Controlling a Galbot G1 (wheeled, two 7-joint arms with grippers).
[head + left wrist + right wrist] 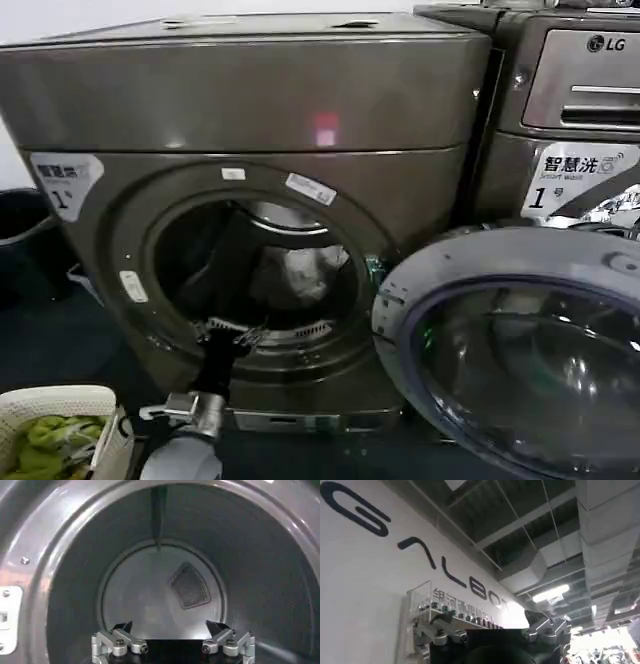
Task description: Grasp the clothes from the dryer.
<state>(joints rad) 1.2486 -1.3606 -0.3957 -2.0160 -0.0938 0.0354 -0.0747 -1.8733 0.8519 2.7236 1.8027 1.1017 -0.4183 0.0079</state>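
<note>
The dryer (250, 100) is a bronze-grey front loader whose round porthole (255, 275) stands open. My left gripper (226, 335) is at the porthole's lower rim, pointing into the drum. In the left wrist view the left gripper (170, 627) is open, with nothing between its fingers. Ahead of it are the drum's pale back wall (145, 600) and a mesh vent (190, 586). A pale patch (300, 272) lies deep in the drum; I cannot tell whether it is the clothes or the shiny back wall. My right gripper (487, 620) is open and empty, raised toward a lettered wall and the ceiling.
The dryer's round glass door (520, 350) hangs open at the right, close to the porthole. An LG machine (580, 90) stands to the right. A white basket (100, 405) with yellow-green garments (50, 435) sits at the lower left. A dark bin (20, 215) is at far left.
</note>
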